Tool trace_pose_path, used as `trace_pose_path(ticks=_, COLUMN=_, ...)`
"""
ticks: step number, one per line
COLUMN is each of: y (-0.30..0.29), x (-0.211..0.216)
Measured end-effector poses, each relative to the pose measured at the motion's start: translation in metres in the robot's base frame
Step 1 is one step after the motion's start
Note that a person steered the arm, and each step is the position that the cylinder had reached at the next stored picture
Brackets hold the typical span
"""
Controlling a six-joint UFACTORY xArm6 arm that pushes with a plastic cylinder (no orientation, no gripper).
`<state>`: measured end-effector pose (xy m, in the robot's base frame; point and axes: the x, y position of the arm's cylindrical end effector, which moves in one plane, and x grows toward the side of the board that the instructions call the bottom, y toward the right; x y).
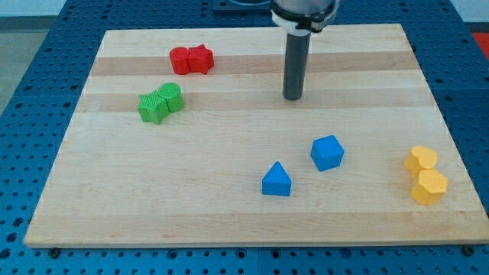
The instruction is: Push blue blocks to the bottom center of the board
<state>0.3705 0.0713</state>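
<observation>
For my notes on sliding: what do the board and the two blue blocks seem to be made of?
The board: pale wood, seemingly smooth, with visible grain strips. The blue triangular block and the blue cube-like block: probably matte plastic, judging by their even saturated colour without gloss.

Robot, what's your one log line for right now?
my tip: above both blues, touching nothing | blue triangular block: bottom center | blue cube: right of it

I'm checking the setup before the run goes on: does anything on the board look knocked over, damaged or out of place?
Nothing stands out. The red blocks, green blocks and yellow blocks sit in tidy touching pairs. The blue triangular block and blue cube-like block lie apart, right of centre. My tip is above them toward the view's top, touching nothing.
</observation>
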Motion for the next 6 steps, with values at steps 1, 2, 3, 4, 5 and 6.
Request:
trace_pose_path(ticks=1, y=0.045, x=-0.001)
trace_pose_path(ticks=2, y=0.083, x=0.013)
trace_pose_path(ticks=3, y=0.087, x=0.046)
trace_pose_path(ticks=4, y=0.064, x=0.061)
trace_pose_path(ticks=5, y=0.052, x=0.070)
trace_pose_path(ticks=6, y=0.050, x=0.080)
